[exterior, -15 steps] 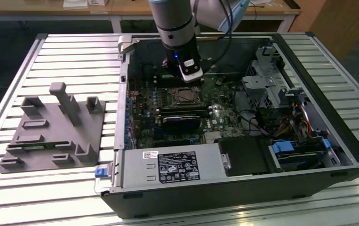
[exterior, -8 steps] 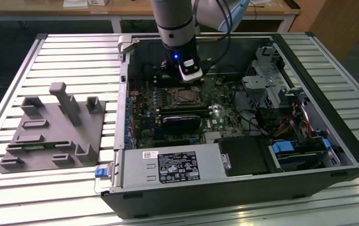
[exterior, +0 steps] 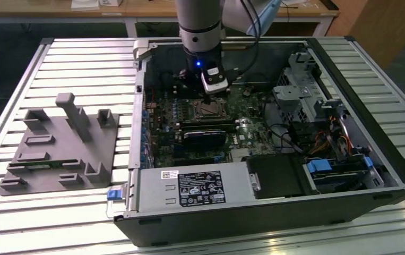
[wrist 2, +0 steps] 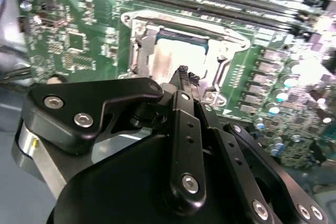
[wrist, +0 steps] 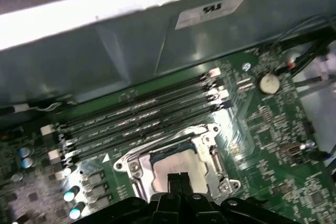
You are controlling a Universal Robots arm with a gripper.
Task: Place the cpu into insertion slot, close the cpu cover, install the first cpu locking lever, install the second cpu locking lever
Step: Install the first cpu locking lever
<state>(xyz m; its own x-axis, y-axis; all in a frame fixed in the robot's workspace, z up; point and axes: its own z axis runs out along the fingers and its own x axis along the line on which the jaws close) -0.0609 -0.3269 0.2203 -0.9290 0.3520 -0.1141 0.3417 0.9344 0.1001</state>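
Gripper sat closest to the lens with its fingers pinched together, holding nothing — hovering right over the insertion slot. Cpu was already seated just below the fingertips, cpu cover down around it.

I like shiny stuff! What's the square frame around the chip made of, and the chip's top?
The cpu cover looks like bare silvery metal: it glints and has thin stamped edges. The cpu top seems a duller, matte metal, reflecting light softly.

arm hanging straight down from above | wrist vertical | gripper pointing down | fingertips pressing together, holding nothing
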